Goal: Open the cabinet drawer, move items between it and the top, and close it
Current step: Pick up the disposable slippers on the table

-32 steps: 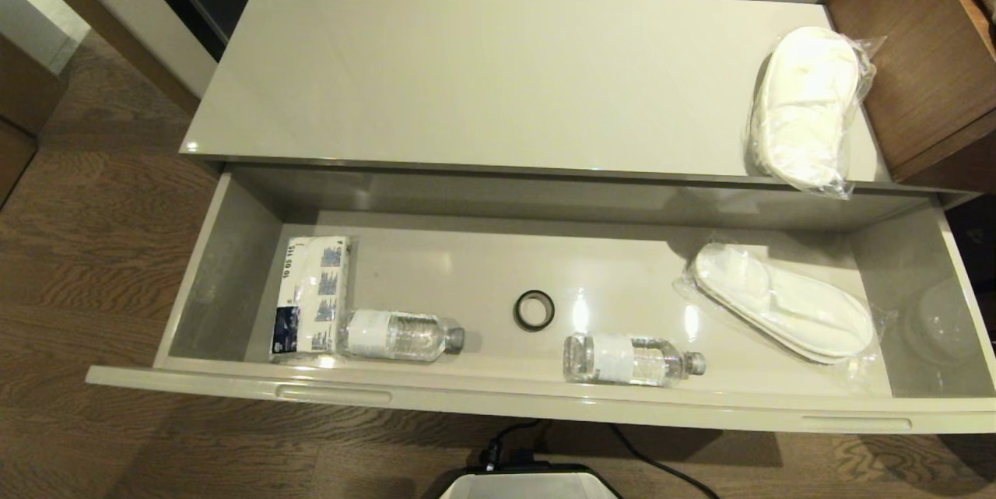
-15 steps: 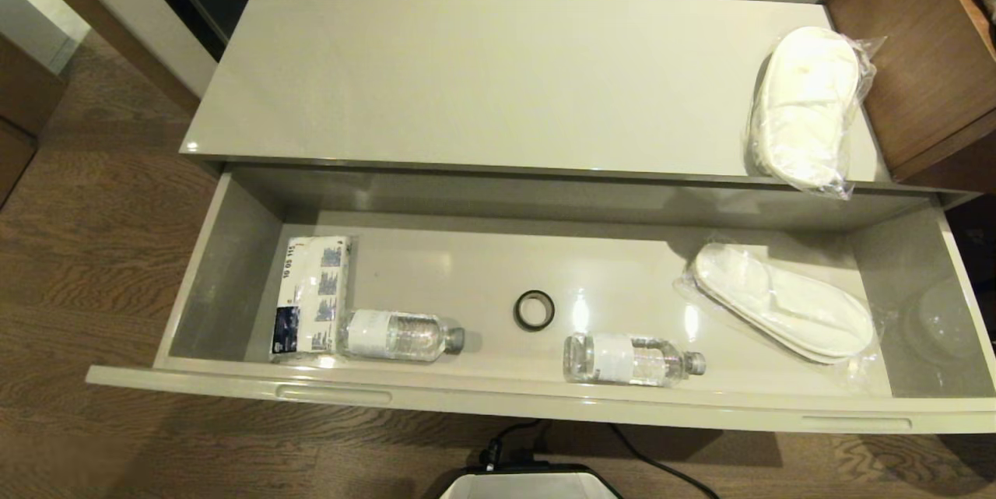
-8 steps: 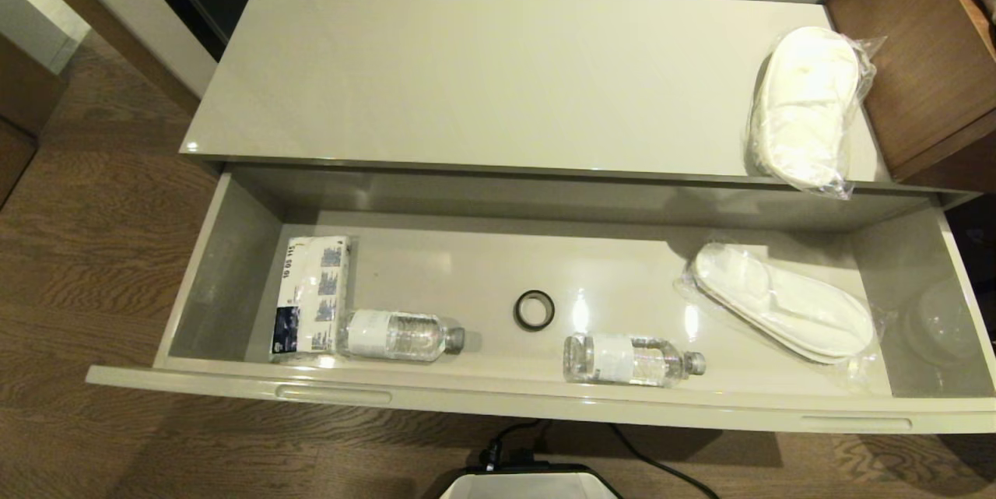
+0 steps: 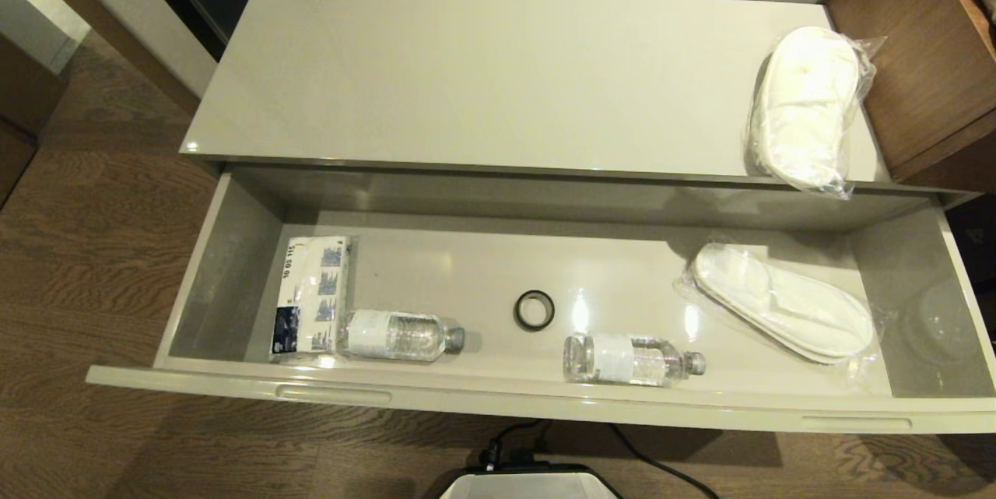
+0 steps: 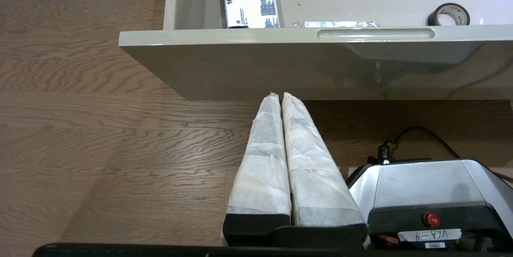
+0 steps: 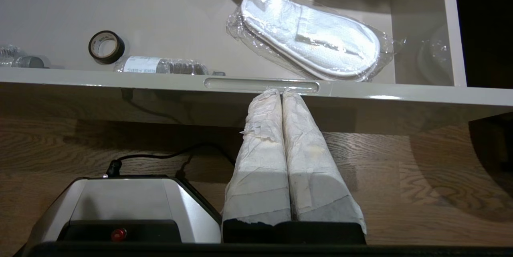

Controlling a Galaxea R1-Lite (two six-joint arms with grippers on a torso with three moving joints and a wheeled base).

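The cabinet drawer stands pulled fully out below the top. Inside lie two water bottles, one at the left and one in the middle, plus a wrapped slipper pair at the right. Another wrapped slipper pair rests on the top's right end. Neither arm shows in the head view. My left gripper hangs shut and empty below the drawer front. My right gripper is shut and empty too, its tips just under the right handle slot.
A white-and-blue tissue pack and a black ring also lie in the drawer. A brown wooden unit adjoins the cabinet at the right. My base and its cable sit on the wood floor before the drawer.
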